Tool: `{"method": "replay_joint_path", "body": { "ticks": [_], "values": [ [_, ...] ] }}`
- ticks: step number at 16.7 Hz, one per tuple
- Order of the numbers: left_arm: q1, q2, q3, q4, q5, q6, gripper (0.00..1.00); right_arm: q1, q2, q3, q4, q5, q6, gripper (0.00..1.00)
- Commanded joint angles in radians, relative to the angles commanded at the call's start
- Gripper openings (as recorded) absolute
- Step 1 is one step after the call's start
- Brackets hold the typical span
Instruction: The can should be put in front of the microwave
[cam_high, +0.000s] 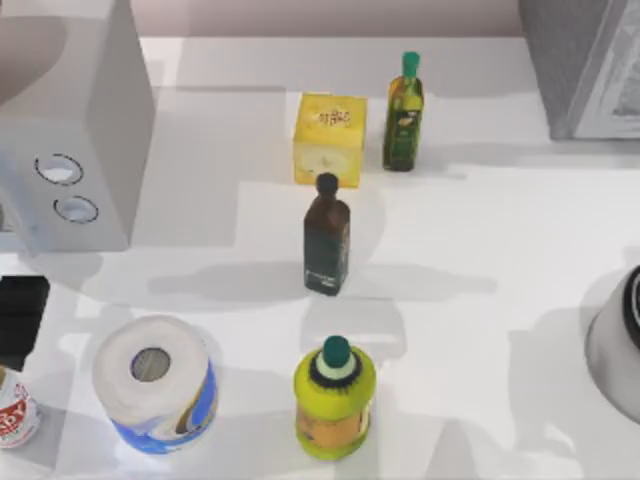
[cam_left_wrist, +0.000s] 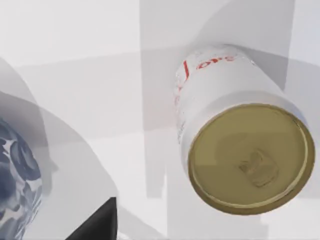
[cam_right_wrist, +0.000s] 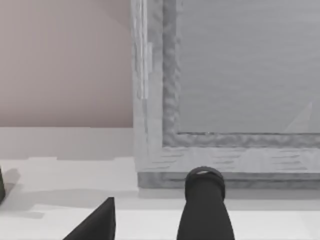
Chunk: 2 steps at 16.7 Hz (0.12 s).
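Note:
The can is a small white tin with red print, standing at the table's front left corner. In the left wrist view the can shows its dull gold top. My left gripper hovers just behind the can, open, and one dark fingertip stays apart from the tin. The microwave is a light grey box with two round dials, at the back left. My right arm is parked at the right edge, with a dark fingertip in the right wrist view.
A paper roll in blue wrap stands right of the can. A yellow-green bottle, a dark bottle, a yellow box and a green bottle fill the middle. A darker grey appliance is at the back right.

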Motion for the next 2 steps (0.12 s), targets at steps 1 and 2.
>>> {"method": "replay_joint_path", "body": {
  "ticks": [1, 2],
  "values": [
    [0.0, -0.004, 0.012, -0.013, 0.0, 0.0, 1.0, 0.0, 0.0, 0.0, 0.0, 0.0, 0.0, 1.0],
    [-0.001, -0.006, 0.016, -0.017, 0.0, 0.0, 1.0, 0.0, 0.0, 0.0, 0.0, 0.0, 0.0, 1.0]
  ]
}}
